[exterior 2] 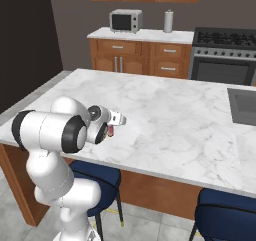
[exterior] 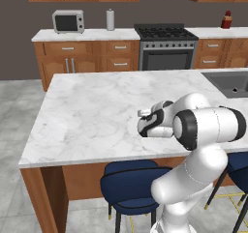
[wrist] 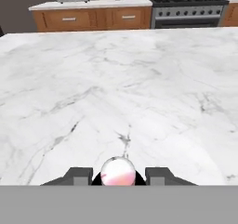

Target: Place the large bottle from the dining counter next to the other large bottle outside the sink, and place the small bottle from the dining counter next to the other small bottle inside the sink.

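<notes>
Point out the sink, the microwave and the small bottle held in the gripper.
sink [exterior: 227, 82]: left base view, on its dark basin floor.
microwave [exterior: 68, 21]: left base view, on its door.
small bottle [wrist: 118, 172]: hand view, on its pale top.

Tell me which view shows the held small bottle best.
The hand view: the small bottle's pale top sits between the two fingers, seen end-on. The right base view shows a reddish sliver under the gripper; in the left base view I can't make it out.
</notes>
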Available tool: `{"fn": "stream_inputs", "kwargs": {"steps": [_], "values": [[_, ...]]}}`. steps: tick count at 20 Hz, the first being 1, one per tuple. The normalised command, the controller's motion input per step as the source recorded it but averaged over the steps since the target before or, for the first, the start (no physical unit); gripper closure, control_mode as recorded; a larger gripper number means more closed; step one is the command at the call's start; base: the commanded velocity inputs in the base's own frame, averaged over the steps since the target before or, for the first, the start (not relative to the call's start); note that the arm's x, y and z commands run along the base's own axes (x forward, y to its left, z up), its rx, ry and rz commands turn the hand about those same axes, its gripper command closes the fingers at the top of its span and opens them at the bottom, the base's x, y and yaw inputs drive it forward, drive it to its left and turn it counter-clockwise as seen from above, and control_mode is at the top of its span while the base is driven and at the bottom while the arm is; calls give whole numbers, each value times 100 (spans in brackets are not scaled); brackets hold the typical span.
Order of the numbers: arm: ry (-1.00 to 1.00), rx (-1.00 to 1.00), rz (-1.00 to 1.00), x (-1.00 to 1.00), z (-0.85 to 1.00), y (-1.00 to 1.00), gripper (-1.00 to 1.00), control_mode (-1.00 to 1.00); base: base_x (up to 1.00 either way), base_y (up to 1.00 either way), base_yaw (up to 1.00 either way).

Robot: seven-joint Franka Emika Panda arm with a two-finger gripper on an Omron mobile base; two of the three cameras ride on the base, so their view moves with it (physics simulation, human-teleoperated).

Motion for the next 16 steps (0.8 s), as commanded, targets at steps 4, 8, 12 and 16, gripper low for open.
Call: {"fn": "stream_inputs", "kwargs": {"steps": [4,8,12,16], "values": [[-6,0,0,-6,11,0,100,-100,0,0,0],[-6,0,0,-7,5,0,100,-100,0,0,0],[-1,0,0,-1,0,0,100,100,0,0,0],[0,0,0,0,0,0,100,100,0,29,0]]}}
